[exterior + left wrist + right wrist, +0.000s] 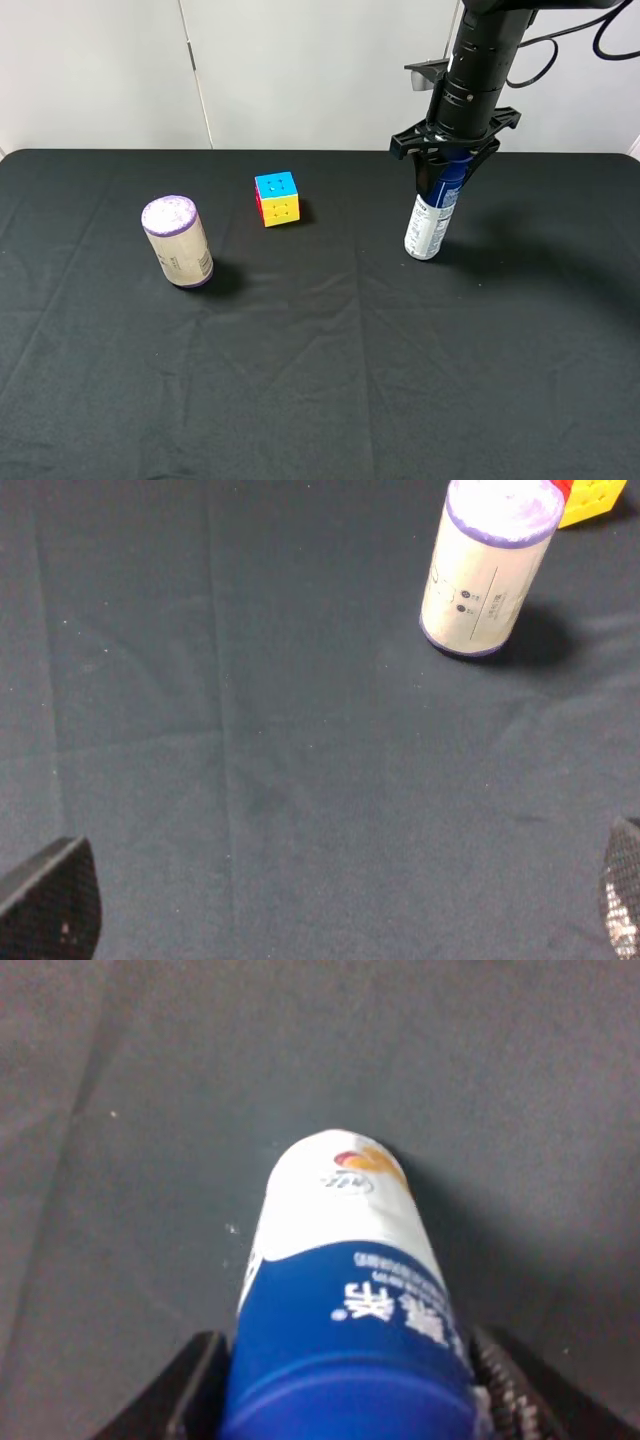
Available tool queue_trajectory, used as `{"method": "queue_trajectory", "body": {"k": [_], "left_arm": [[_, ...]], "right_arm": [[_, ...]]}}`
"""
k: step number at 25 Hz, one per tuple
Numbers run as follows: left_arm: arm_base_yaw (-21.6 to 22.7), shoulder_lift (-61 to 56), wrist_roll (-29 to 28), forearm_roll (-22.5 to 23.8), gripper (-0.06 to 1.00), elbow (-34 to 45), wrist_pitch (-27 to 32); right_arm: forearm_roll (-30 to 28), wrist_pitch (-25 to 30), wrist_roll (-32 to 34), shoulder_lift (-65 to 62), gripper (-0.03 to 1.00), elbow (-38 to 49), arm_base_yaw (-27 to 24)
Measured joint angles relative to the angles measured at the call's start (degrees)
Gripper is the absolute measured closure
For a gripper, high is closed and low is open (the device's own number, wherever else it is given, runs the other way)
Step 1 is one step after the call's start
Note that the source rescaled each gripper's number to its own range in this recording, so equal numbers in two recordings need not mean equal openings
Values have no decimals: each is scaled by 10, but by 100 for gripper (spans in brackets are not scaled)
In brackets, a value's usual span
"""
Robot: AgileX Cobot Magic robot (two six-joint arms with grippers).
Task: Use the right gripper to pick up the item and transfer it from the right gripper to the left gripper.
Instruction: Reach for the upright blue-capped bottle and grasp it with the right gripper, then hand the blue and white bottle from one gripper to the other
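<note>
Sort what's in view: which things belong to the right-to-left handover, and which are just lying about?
Job:
- blue-capped white bottle
- right gripper, closed around the bottle's upper part
- left gripper, open, empty

Lying about:
- purple-topped canister
- puzzle cube
Both untouched.

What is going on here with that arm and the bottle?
The right gripper is closed on the blue top of the white bottle, which appears to rest, slightly tilted, on the black cloth. The left gripper hangs open above the cloth, holding nothing. A purple-topped canister and a puzzle cube sit apart from both. The handover hasn't happened yet.
</note>
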Motion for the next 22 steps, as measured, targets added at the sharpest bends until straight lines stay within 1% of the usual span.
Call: {"method": "queue_trajectory", "body": {"k": [14, 22], "left_arm": [[0, 0, 0, 0, -6, 0, 0], [0, 0, 0, 0, -6, 0, 0]], "right_arm": [[1, -1, -3, -2, 97, 0, 0], [20, 0, -6, -55, 97, 0, 1]]}}
